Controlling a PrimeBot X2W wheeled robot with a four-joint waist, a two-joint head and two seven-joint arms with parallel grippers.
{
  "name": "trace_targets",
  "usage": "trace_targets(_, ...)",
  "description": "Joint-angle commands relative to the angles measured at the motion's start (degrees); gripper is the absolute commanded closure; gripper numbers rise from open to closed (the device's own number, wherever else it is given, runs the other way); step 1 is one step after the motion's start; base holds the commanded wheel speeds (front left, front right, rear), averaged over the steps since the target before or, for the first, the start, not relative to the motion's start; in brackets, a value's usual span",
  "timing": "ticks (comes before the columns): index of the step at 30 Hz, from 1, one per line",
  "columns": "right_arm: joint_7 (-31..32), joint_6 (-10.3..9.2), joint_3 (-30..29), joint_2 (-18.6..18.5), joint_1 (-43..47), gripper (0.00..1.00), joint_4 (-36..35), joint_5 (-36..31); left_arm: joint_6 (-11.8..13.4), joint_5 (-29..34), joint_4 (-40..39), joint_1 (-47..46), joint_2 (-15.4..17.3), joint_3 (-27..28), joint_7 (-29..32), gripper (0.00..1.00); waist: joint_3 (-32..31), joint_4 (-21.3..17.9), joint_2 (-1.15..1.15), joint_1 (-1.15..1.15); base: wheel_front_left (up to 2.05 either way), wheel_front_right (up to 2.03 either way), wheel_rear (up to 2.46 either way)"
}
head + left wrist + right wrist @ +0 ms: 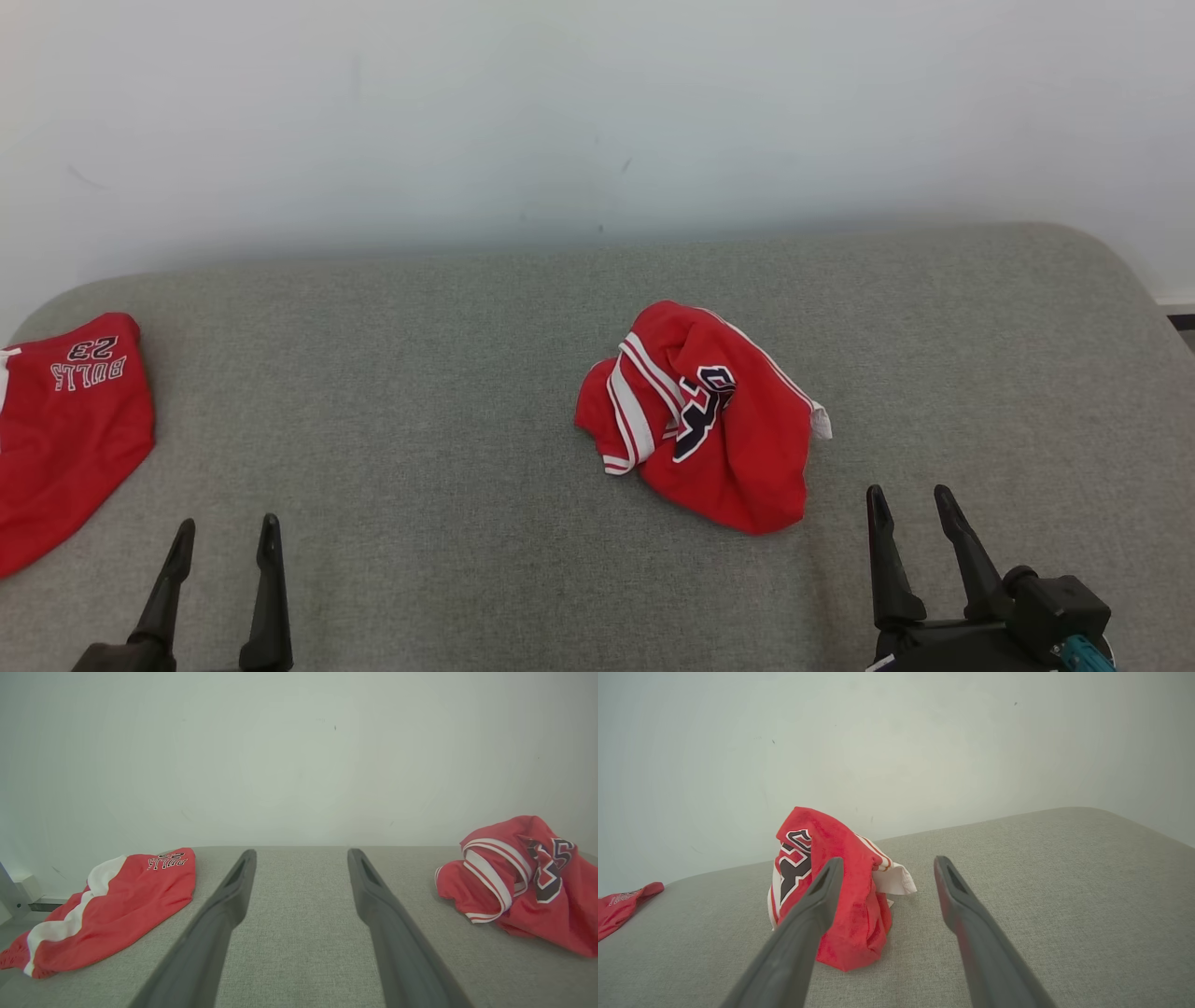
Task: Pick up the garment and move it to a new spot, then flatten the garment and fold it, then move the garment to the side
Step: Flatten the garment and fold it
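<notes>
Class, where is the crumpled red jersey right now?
In the head view the crumpled jersey lies right of centre on the grey cushion, nearest the right gripper; another red garment lies at the far left.

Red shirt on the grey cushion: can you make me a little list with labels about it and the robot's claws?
garment: crumpled in a heap, mid cushion, not held
surface: grey fabric cushion
left gripper: open, empty
right gripper: open, empty, near the garment but apart from it
second red garment: far left, lettered BULLS 23
</notes>
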Motion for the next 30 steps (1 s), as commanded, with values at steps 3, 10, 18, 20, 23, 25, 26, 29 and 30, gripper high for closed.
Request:
trace_targets(3,0.0,-0.12,-0.5,0.1,0.5,0.00,0.3,-0.3,-1.2,0.7,-0.7,1.2,-0.9,1.6,-0.3,0.00,0.1,0.3,0.00,0.00,0.00,0.00,0.00)
trace_targets(10,0.2,-0.12,-1.1,0.1,0.3,0.00,0.6,-0.6,-2.6,2.9,1.8,1.4,-1.6,1.7,-0.3,0.00,0.3,0.7,0.00,0.00,0.00,0.00,0.00)
trace_targets(18,0.1,-0.12,-1.0,0.1,0.5,0.00,1.6,-0.3,-3.4,4.1,3.4,0.7,-2.5,2.2,-0.3,0.00,0.6,0.7,0.00,0.00,0.00,0.00,0.00)
trace_targets(20,0.1,-0.12,-1.0,0.1,0.4,0.00,1.9,-0.3,-3.7,4.5,3.7,0.6,-2.7,2.4,-0.3,0.00,0.6,0.7,0.00,0.00,0.00,0.00,0.00)
trace_targets(23,0.0,-0.12,-1.0,0.1,0.3,0.00,2.3,-0.2,-4.0,5.1,4.0,0.6,-3.1,2.7,-0.4,0.00,0.7,0.7,0.00,0.00,0.00,0.00,0.00)
trace_targets(25,0.0,-0.12,-1.0,0.1,0.3,0.00,2.5,-0.1,-4.4,5.4,4.1,0.6,-3.4,2.9,-0.4,0.00,0.7,0.7,0.00,0.00,0.00,0.00,0.00)
trace_targets(26,0.0,-0.12,-1.0,0.1,0.3,0.00,2.6,0.0,-4.4,5.5,4.1,0.6,-3.6,3.0,-0.4,0.00,0.7,0.7,0.00,0.00,0.00,0.00,0.00)
trace_targets(29,-0.1,-0.12,-1.0,0.1,0.2,0.00,2.8,0.1,-4.9,5.9,4.2,0.5,-4.0,3.4,-0.4,0.00,0.7,0.9,0.00,0.00,0.00,0.00,0.00)
trace_targets(30,-0.1,-0.12,-1.0,0.1,0.1,0.00,2.8,0.2,-4.9,6.0,4.2,0.4,-4.2,3.6,-0.4,0.00,0.7,0.9,0.00,0.00,0.00,0.00,0.00)
